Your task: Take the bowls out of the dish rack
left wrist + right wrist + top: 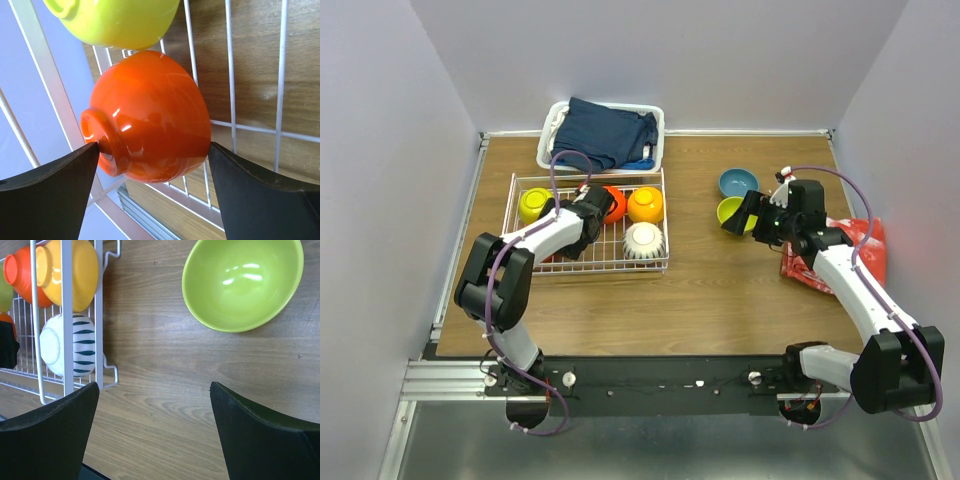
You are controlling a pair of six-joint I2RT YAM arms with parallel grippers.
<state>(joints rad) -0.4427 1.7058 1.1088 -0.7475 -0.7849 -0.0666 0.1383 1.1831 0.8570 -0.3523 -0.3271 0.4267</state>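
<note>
Red-orange bowl (150,115) is your target: it lies tipped on its side in the dish rack (588,268), toward the tabletop's far left, just beside a lime-green bowl (117,20). Your left gripper (152,147) straddles it, jaws spread wide, tips at its foot and flank; whether they press, you cannot tell. Next, I judge, squeeze firmly and lift clear of the wires. Your right gripper (154,390) hangs wide apart, holding nothing.
</note>
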